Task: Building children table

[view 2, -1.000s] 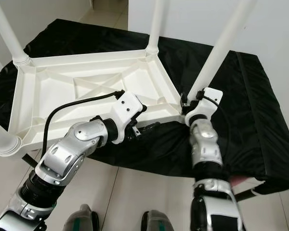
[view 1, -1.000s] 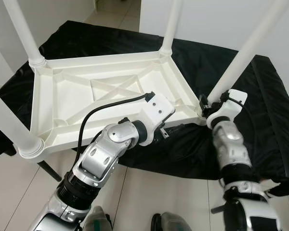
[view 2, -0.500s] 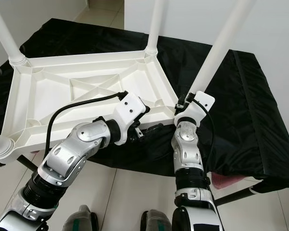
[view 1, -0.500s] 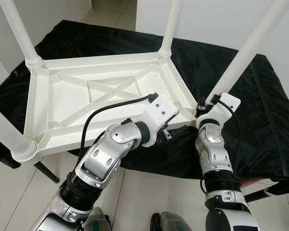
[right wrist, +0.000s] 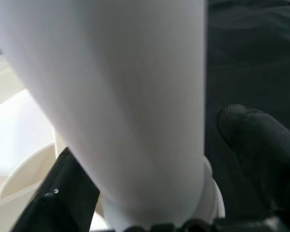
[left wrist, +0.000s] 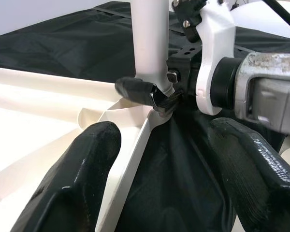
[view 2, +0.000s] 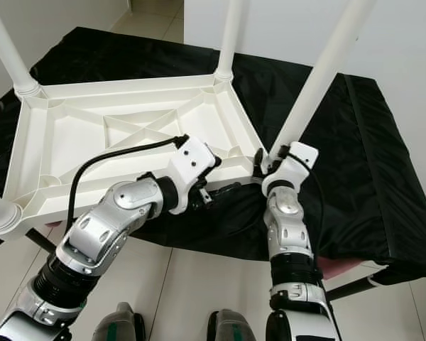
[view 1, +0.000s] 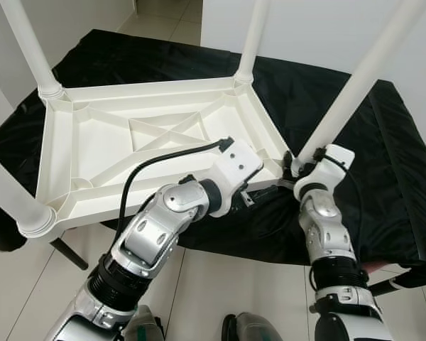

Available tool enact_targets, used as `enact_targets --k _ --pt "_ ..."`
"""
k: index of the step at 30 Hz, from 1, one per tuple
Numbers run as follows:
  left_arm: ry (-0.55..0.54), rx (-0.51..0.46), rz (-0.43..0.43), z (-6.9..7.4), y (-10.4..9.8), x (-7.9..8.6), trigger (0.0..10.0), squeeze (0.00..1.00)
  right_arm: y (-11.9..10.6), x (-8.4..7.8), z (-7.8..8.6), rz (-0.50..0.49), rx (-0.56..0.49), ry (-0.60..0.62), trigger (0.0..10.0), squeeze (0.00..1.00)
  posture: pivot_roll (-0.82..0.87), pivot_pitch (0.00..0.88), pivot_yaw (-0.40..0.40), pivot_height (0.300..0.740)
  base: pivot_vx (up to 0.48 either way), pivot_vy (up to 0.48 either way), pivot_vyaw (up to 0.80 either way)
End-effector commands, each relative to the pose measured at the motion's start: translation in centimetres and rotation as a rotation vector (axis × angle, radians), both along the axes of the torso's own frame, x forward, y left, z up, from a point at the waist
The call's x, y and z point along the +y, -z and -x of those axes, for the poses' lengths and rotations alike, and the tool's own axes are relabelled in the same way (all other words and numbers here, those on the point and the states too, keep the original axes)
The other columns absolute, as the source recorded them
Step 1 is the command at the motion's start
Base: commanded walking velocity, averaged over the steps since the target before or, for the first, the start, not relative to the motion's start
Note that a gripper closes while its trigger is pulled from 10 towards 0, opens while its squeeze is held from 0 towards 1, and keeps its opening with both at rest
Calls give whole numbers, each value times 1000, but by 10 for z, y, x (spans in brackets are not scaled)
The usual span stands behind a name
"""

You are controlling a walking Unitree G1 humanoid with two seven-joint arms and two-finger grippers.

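Note:
The white plastic table [view 1: 92, 142] lies upside down on a black cloth [view 1: 383, 163], its legs pointing up. My right gripper [view 1: 292, 162] is at the base of the near right leg [view 1: 355, 85], one finger on each side of it, open around the leg. In the right wrist view the white leg [right wrist: 135, 96] stands between the black fingers [right wrist: 261, 145]. My left gripper [left wrist: 166, 164] is open at the table's near edge, close to that corner, with the rim [left wrist: 130, 159] between its fingers [left wrist: 82, 179]. The right gripper's ridged base is beside the leg.
Three other legs rise at the far left [view 1: 28, 42], far right [view 1: 252, 35] and near left [view 1: 7, 185]. The cloth-covered surface ends just before my body, with tiled floor [view 1: 220, 284] below. A white wall [view 1: 319, 28] stands behind.
My right forearm swung left, then back a little to the right, while its gripper stayed at the leg's base. The left gripper holds its place at the rim.

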State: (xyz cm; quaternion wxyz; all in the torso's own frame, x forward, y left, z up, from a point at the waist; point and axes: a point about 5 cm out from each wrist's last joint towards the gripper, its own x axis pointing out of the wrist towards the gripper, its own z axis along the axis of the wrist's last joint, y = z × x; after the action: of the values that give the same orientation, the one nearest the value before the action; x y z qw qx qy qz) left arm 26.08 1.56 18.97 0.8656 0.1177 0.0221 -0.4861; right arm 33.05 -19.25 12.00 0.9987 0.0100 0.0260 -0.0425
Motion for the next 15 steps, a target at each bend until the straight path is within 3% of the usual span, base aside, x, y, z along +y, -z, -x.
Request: enact_targets --k 1,9,15 --pt "-3 9 -7 -1 3 1 10000 0 -2 -9 -5 15 10 -122 10000 0 -49 10 -59 740 0 0 0" --pt "-10 9 -8 -3 2 3 10000 0 -10 -22 -12 132 4 -318 10000 0 -47 18 -48 740 0 0 0" --pt "-13 5 -10 -4 1 4 10000 0 -14 -23 -20 163 18 -448 10000 0 -41 15 -44 740 0 0 0"
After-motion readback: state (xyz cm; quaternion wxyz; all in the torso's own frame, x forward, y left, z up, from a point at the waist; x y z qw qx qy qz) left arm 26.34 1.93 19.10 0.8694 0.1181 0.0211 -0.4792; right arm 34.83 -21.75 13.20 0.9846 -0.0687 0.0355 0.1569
